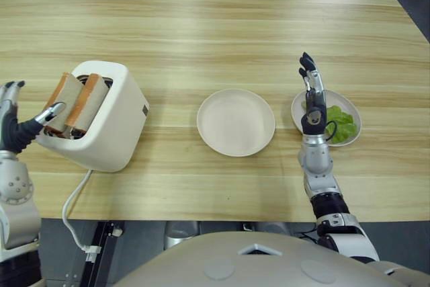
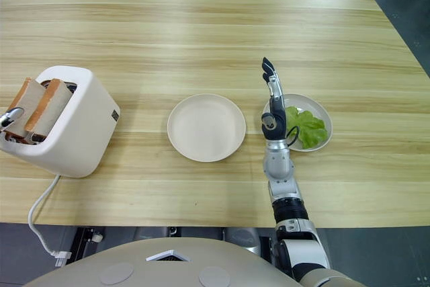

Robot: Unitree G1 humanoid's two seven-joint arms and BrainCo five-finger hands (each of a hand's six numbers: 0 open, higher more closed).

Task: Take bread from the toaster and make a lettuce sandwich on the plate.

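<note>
A white toaster [image 1: 107, 126] stands at the table's left with two toasted bread slices [image 1: 86, 102] sticking up out of its slots. My left hand [image 1: 19, 126] is just left of it, fingers uncurled, one fingertip [image 1: 55, 109] held over the outer slice [image 1: 62, 101]. An empty cream plate [image 1: 235, 122] lies in the middle near the front edge. To its right a small dish [image 1: 353, 113] holds green lettuce [image 1: 341, 124]. My right hand [image 1: 312, 95] stands over the dish's left rim, fingers straight and pointing away, holding nothing.
The toaster's white cord [image 1: 70, 213] hangs over the table's front edge at the left. The wooden table [image 1: 215, 25] stretches far behind the objects.
</note>
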